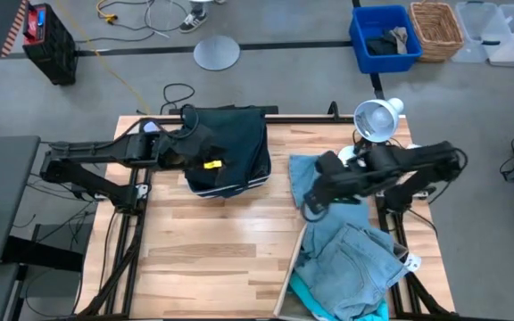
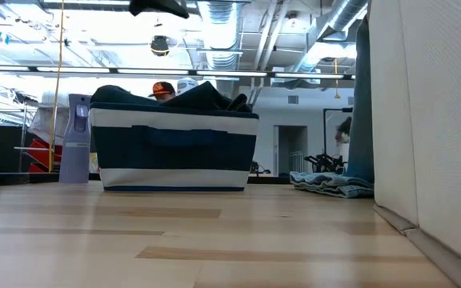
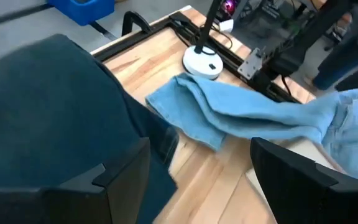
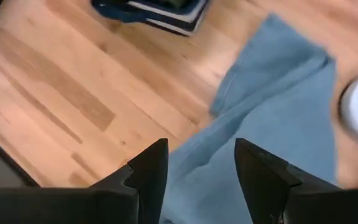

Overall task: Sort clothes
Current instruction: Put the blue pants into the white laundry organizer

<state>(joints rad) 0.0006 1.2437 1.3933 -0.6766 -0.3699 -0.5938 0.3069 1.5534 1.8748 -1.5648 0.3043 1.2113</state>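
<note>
my right gripper (image 1: 311,207): fingers spread, above the pale grey-blue garment (image 1: 351,259) on the table's right side. my left gripper (image 3: 197,180): fingers spread, over dark navy-teal clothes (image 1: 239,143) in the bin (image 2: 174,156).

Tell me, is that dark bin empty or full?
Full. Dark clothes heap above the rim of the bin in the low view and cover it from above.

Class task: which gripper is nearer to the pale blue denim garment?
Right. The right gripper hangs directly over the pale blue denim garment; the left gripper is across the table, above the dark navy striped fabric bin.
</note>
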